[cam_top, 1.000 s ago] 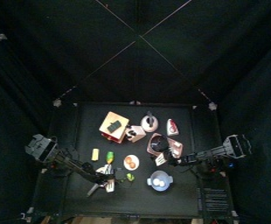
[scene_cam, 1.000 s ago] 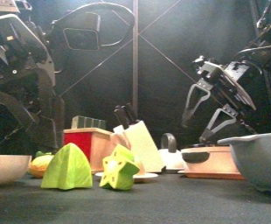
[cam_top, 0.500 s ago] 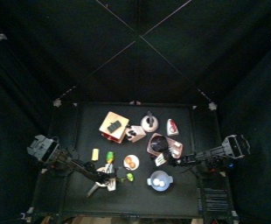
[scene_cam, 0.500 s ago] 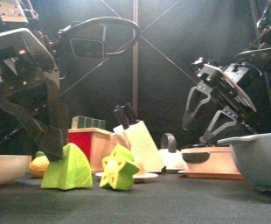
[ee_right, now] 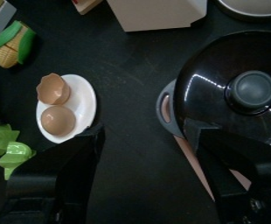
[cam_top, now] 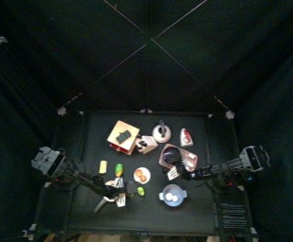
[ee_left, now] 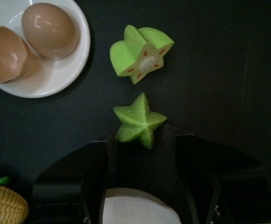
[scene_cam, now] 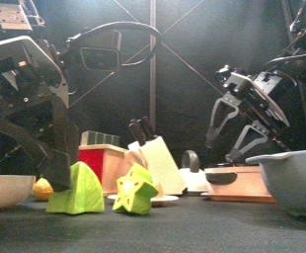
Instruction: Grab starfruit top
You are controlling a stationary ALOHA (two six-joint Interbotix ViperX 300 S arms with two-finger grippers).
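The starfruit top (ee_left: 138, 122), a small green star-shaped piece, lies on the black table just between the tips of my left gripper (ee_left: 145, 147), whose jaws are open on either side of it. A larger cut starfruit piece (ee_left: 142, 52) lies beyond it. In the front view the left gripper (scene_cam: 58, 156) hangs low over the two green pieces (scene_cam: 77, 190) (scene_cam: 134, 191). My right gripper (ee_right: 144, 166) is open and empty, held above the table on the right (scene_cam: 230, 136).
A white plate (ee_left: 68, 66) with brown eggshells lies next to the starfruit. An ear of corn (ee_right: 12, 39), a black lidded pot (ee_right: 237, 96) on a board, a knife block (scene_cam: 101, 158), a grey bowl (scene_cam: 294, 178) and several other items crowd the table.
My left arm has come down and forward over the starfruit pieces, so its gripper now hangs just above them. The right arm has not moved.
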